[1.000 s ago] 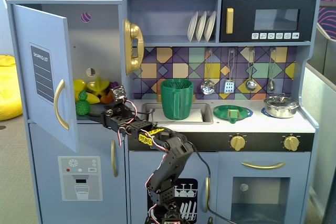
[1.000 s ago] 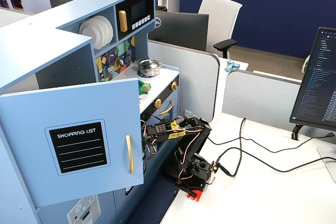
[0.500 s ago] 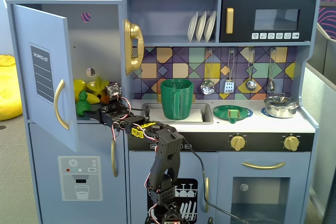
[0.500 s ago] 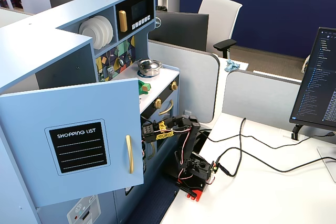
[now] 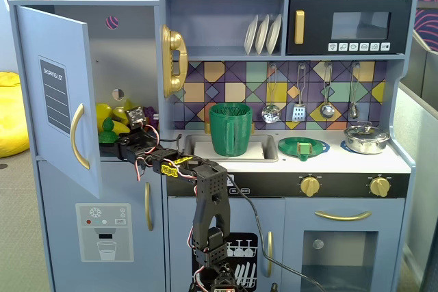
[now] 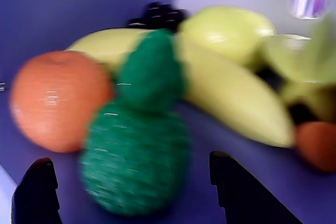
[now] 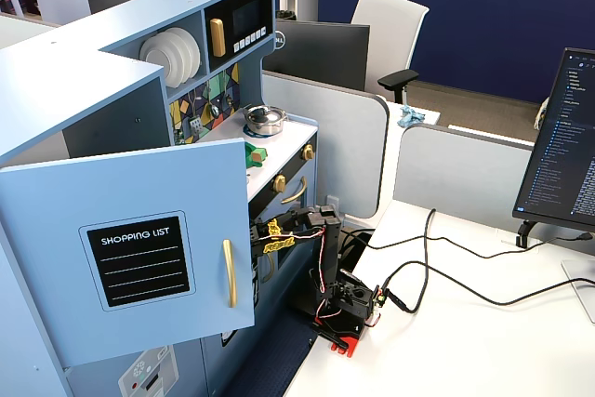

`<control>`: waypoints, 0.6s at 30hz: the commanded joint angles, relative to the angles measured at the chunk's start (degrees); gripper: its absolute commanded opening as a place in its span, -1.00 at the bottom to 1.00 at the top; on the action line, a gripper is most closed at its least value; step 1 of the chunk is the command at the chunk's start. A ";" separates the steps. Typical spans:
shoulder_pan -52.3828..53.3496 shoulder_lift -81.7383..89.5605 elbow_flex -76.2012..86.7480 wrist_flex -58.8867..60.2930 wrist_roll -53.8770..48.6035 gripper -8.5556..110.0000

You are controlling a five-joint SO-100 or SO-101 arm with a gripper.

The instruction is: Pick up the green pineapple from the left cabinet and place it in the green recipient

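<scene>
The green pineapple (image 6: 137,150) stands upright on the shelf inside the left cabinet (image 5: 58,100), whose door hangs open. In the wrist view it sits at the front of a pile of toy fruit, an orange (image 6: 59,98) touching it on the left and a yellow banana (image 6: 231,98) lying behind. The pincer (image 6: 131,192) is about half open, one finger either side of the bumpy body, not yet touching it.

The pineapple looks like light, stiff plastic, and its knobbly skin should give the fingers purchase rather than slip. The broad lower body is the place to take hold — the narrower leafy top would likely tip or twist out. Closing may nudge the orange, since it lies so close.

The green recipient (image 5: 231,130) stands upright in the sink on the counter (image 5: 383,161); whether anything lies inside cannot be told from here. A flat green dish (image 5: 303,147) sits beside it, and a small metal pot (image 5: 366,139) beyond — both well apart from the cabinet.
</scene>
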State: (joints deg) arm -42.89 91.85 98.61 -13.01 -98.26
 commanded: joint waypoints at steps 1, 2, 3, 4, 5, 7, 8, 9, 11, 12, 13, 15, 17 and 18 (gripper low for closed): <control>-0.88 -1.32 -7.82 -1.58 -0.35 -0.33; -0.97 -2.11 -8.79 -1.49 -0.44 -0.33; -1.05 -2.90 -9.76 -1.49 -0.53 -0.33; -1.14 -3.78 -10.81 -1.41 -0.62 -0.33; -1.14 -4.66 -11.87 -1.32 -0.62 -0.33; -1.05 -6.06 -13.62 -0.97 -0.35 -0.33; -0.88 -6.68 -14.41 -0.79 -0.26 -0.33; -0.79 -7.38 -15.12 -0.79 -0.26 -0.33; -0.62 -8.88 -16.70 -0.35 -0.18 -0.34; -0.62 -9.58 -17.40 -0.18 -0.18 -0.35; -0.62 -10.28 -18.02 -0.09 -0.09 -0.36; -0.79 -11.34 -18.98 0.00 -0.26 -0.38; -1.14 -12.13 -19.51 0.09 -0.44 -0.42; -1.23 -12.22 -19.60 0.62 -0.62 -0.48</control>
State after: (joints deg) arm -43.15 79.19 84.29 -13.01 -98.26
